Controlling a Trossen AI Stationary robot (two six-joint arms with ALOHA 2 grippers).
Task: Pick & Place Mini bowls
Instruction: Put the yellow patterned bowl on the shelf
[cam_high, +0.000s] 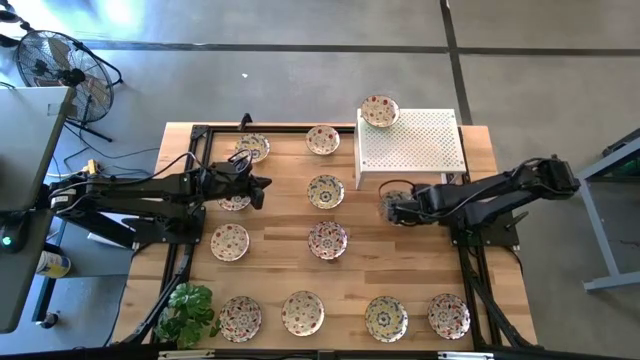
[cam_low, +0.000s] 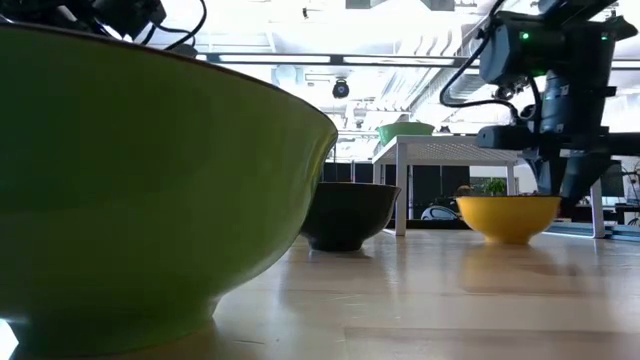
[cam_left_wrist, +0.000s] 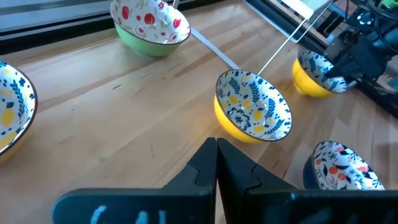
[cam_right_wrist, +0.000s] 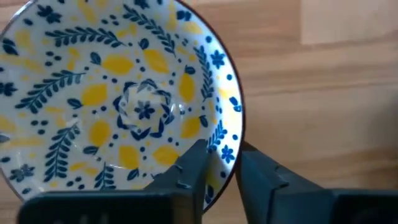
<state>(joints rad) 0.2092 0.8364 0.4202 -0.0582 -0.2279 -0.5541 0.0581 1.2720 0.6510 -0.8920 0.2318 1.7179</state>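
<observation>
Right gripper (cam_right_wrist: 221, 165): down at the rim of a yellow bowl (cam_right_wrist: 118, 99), one finger inside the rim and one outside, pinching the wall between them.
Yellow bowl: white inside with blue leaves and yellow lemons, yellow outside; it sits on the table (cam_high: 270, 265) just in front of the white stand (cam_high: 410, 145), on the right side. From table height I see it resting on the wood with the arm coming down onto it.
Left gripper (cam_high: 258, 187): hovering over the left half of the table, fingers pressed together, nothing between them.
Left arm's outlook: past its closed tips lies another yellow lemon bowl (cam_left_wrist: 252, 107), a green bowl with red fruit (cam_left_wrist: 149, 25) farther off, and the right arm at its bowl in the distance.
Bowls on the table: spread in loose rows, four along the near edge, two in the middle row, more toward the stand.
Bowl on the stand (cam_high: 379, 110): sits at the stand's back left corner, alone.
Stand: white, perforated top, at the far right corner of the table.
Plant (cam_high: 188, 312): leafy green, at the near left corner.
Fan (cam_high: 50, 62): on the floor beyond the table's left side.
</observation>
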